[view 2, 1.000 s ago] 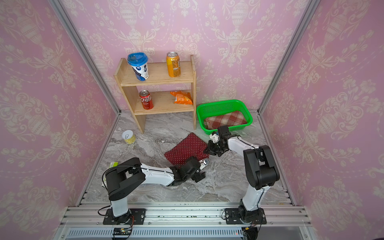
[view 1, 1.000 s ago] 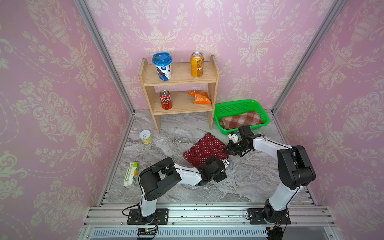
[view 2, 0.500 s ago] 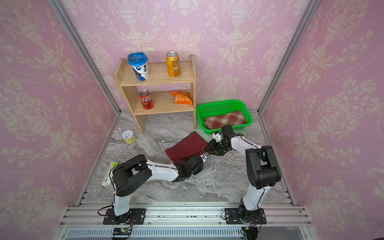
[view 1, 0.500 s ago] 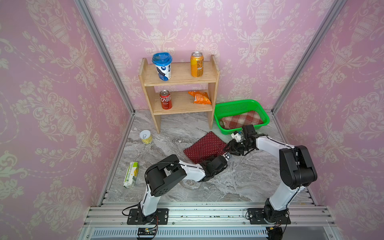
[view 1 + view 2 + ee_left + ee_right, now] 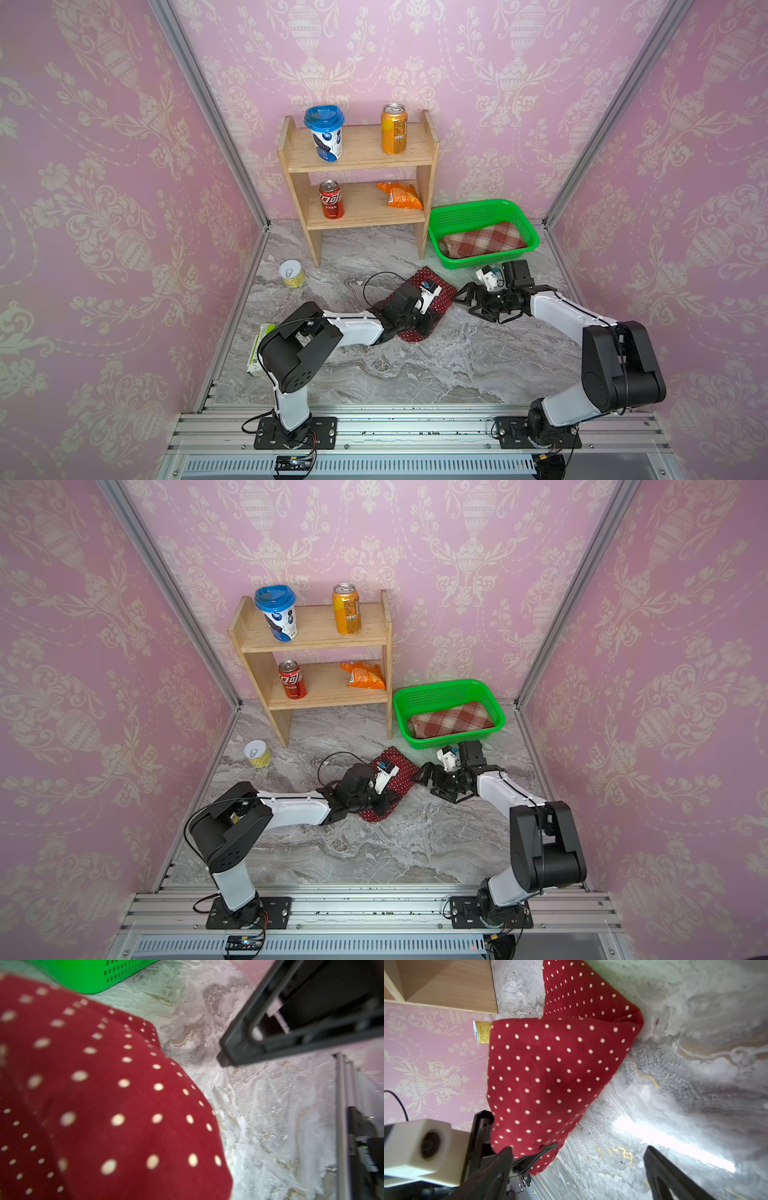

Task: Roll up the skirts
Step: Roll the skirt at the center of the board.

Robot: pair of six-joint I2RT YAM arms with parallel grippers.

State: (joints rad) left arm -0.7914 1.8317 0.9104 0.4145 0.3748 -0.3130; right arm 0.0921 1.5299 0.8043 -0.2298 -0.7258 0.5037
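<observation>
in the middle of a top view the left gripper [image 5: 426, 322] is clenched on a corner of the dark red polka-dot skirt [image 5: 446, 293], probably to start its roll. just right of it, the right gripper [image 5: 465, 304] gapes empty. the plaid skirt [image 5: 486, 243] lies in the green basket [image 5: 473, 210], upper right.

Marble tabletop [image 5: 457, 365]: dotted skirt [image 5: 441, 292], basket [image 5: 486, 258], shelf [image 5: 361, 150], tin [image 5: 291, 275]

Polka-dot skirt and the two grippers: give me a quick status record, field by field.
polka-dot skirt: on the table, one end lifted and folded over the rest
left gripper: shut on the lifted edge of the cloth
right gripper: open, beside the cloth, apart from it
plaid skirt: lying in the green basket
</observation>
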